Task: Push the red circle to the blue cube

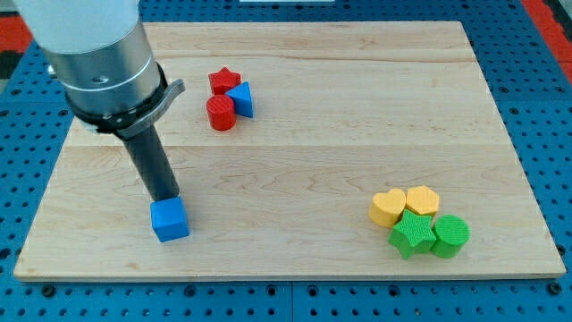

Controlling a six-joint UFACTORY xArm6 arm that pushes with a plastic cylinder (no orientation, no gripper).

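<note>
Standing over the board's lower-left part, my tip (166, 198) is coming down just behind the blue cube (170, 219), at the cube's twelve o'clock and touching or nearly touching its top edge (I cannot tell which from this angle). It is a bare rod, holding nothing, and its shaft is rising up and to the view's left into the grey cylinder (98, 54) that is filling the view's top-left corner.

Starting from the near edge of the wooden board (313, 170): the blue cube is sitting at the view's lower left, alone. Across at the lower right, well apart from it, four blocks are bunching together: a green star (411, 234) and a green cylinder (450, 235) are lying nearest the bottom edge, with a yellow heart (387, 207) at the star's eleven o'clock and a yellow hexagon (422, 199) at its one o'clock.

Farther back, at about one o'clock from my tip and well apart from it, the red circle (221, 114) is sitting in a tight cluster. A blue triangle (240, 98) is pressing against it at its two o'clock, and a red star (224, 80) is lying at its twelve o'clock, touching the triangle.
</note>
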